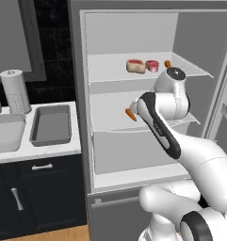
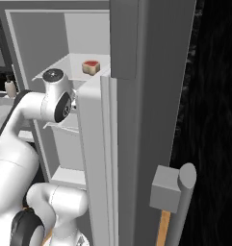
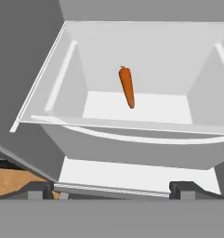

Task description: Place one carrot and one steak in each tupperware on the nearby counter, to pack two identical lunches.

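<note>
In the hand view an orange carrot (image 3: 127, 86) lies on a white fridge shelf (image 3: 132, 106), ahead of my gripper (image 3: 112, 190). The gripper is open, with nothing between its fingertips (image 3: 36, 190), and it is apart from the carrot. In the left base view this carrot (image 1: 130, 114) sits on the middle shelf beside my wrist. On the upper shelf lie a tan-edged steak (image 1: 136, 66), a second red steak (image 1: 152, 65) and another carrot (image 1: 167, 63), partly hidden by my arm. The darker tupperware (image 1: 51, 124) and the lighter one (image 1: 6, 132) stand empty on the counter (image 1: 39, 150) at the left.
The fridge's open door (image 2: 136, 120) stands close on the right and blocks most of the right base view. A paper towel roll (image 1: 15, 91) stands behind the trays. Dark cabinets with silver handles (image 1: 42, 166) sit under the counter. The fridge's left wall (image 1: 82, 94) separates the shelves from the counter.
</note>
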{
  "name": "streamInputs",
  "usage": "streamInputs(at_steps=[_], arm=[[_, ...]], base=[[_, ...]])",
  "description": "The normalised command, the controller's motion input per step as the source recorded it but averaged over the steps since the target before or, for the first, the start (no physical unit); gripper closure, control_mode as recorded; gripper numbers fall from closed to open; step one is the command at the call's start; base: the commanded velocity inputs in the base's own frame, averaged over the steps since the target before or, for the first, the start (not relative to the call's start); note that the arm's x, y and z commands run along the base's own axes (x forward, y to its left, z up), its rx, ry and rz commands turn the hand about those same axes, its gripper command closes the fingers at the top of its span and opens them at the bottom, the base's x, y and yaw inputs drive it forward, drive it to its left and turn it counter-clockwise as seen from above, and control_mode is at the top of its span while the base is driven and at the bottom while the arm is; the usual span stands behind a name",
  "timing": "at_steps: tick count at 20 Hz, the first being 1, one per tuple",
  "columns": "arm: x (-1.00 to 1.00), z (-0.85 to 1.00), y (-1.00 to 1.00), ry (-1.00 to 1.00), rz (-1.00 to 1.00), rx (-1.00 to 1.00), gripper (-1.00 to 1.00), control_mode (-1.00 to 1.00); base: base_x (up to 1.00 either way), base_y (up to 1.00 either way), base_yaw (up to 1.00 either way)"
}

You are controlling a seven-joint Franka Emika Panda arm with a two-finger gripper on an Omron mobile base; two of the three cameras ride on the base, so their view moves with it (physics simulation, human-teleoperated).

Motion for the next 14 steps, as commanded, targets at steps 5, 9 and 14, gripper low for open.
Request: streamInputs(at_steps=[5, 9, 14], arm=[[0.37, -0.26, 0.0, 0.05, 0.02, 0.0, -1.0, -1.0], [0.45, -0.46, 0.0, 0.15, 0.0, 0.0, -1.0, -1.0], [0.51, -0.36, -0.06, 0.13, 0.0, 0.01, -1.0, -1.0]], base=[[0.0, 0.0, 0.0], [0.0, 0.0, 0.0], [0.0, 0.0, 0.0]])
